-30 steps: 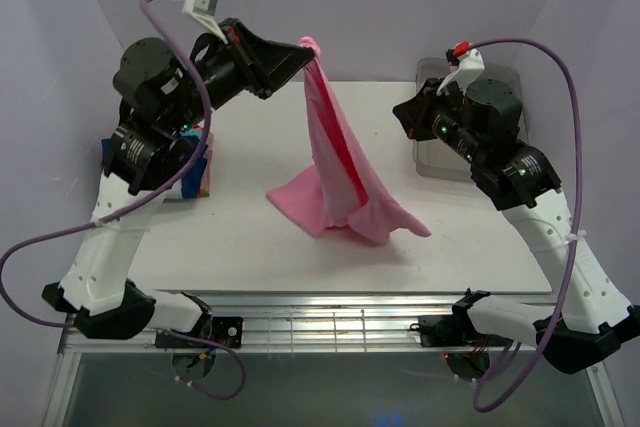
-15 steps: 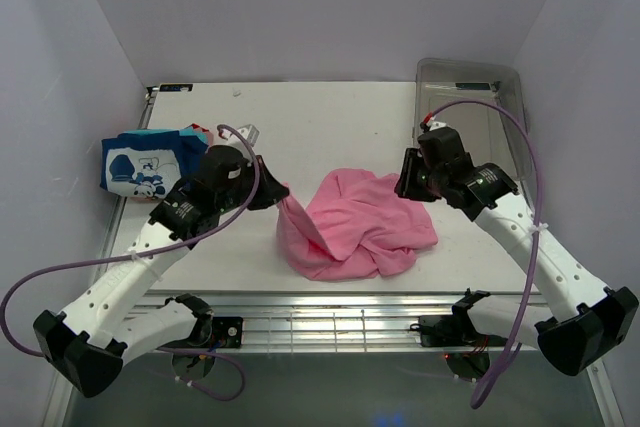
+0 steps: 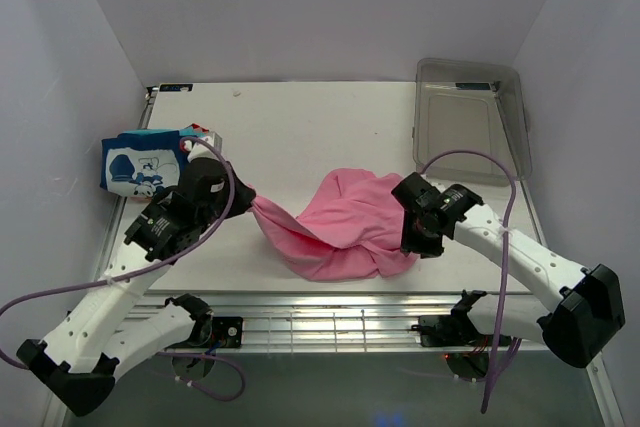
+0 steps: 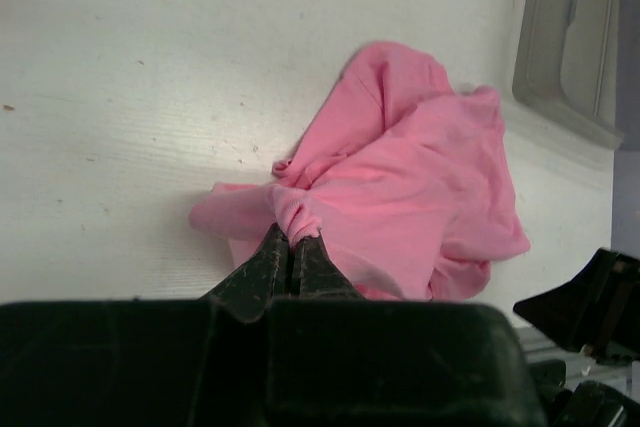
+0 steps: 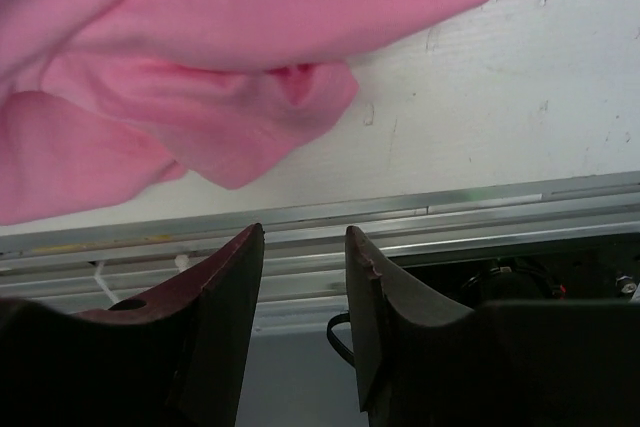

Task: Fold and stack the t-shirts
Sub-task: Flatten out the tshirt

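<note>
A plain pink t-shirt lies crumpled near the table's front edge, also seen in the left wrist view and the right wrist view. My left gripper is shut on a bunched fold at the shirt's left end, well above the table. My right gripper stands open just off the shirt's right near corner, over the table behind its front rail, with nothing between its fingers. A folded stack of t-shirts, topped by a blue one with a white cartoon print, sits at the left edge.
A clear plastic bin stands at the back right. The metal front rail runs in front of the right fingers. White tabletop stretches behind the shirt.
The left arm has come down from holding the pink shirt high; the shirt now lies heaped on the table. The right gripper has opened and moved to the shirt's near right corner.
</note>
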`<action>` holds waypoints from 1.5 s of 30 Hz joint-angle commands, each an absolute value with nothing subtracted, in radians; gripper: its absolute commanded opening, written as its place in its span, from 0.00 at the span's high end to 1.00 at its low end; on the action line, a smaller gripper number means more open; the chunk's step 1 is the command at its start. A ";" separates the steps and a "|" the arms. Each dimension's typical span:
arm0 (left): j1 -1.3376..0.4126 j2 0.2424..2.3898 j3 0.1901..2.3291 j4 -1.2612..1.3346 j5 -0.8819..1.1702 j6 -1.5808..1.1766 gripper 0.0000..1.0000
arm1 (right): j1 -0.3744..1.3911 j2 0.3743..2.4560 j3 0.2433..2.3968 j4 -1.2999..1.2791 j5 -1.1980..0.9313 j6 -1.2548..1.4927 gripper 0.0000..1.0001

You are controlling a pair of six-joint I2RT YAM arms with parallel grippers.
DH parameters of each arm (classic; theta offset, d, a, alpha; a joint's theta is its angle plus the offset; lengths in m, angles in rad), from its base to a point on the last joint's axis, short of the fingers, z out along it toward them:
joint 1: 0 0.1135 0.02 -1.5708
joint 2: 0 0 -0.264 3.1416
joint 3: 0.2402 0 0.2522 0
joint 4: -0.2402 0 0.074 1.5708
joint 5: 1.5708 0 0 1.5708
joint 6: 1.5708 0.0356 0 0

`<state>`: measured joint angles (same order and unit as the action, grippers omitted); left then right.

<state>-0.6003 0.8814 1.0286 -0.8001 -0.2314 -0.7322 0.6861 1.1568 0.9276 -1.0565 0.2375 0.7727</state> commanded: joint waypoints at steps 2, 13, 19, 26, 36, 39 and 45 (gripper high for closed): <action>-0.604 0.836 1.088 -0.862 -0.396 -0.769 1.00 | 0.745 1.172 0.859 -1.060 0.259 0.885 0.55; -0.604 0.831 1.092 -0.907 -0.376 -0.782 1.00 | 0.753 1.333 0.805 -0.882 0.385 0.914 0.60; -0.604 0.821 1.108 -0.931 -0.376 -0.775 1.00 | 0.753 1.402 0.795 -0.798 0.454 0.899 0.64; -0.604 0.801 1.111 -0.950 -0.365 -0.778 1.00 | 0.750 1.443 0.825 -0.793 0.543 0.914 0.63; -0.604 0.793 1.100 -0.957 -0.357 -0.776 1.00 | 0.750 1.463 0.858 -0.806 0.522 0.919 0.30; -0.604 0.792 1.094 -0.959 -0.353 -0.785 1.00 | 0.750 1.450 0.831 -0.761 0.522 0.896 0.31; -0.604 0.799 1.092 -0.959 -0.337 -0.787 1.00 | 0.750 1.480 0.805 -0.595 0.476 0.841 0.37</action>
<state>-0.6003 0.8093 1.0752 -0.9516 -0.3492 -0.7799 0.7475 1.4765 0.8177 -0.7105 0.4820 0.8661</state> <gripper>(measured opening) 0.025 0.645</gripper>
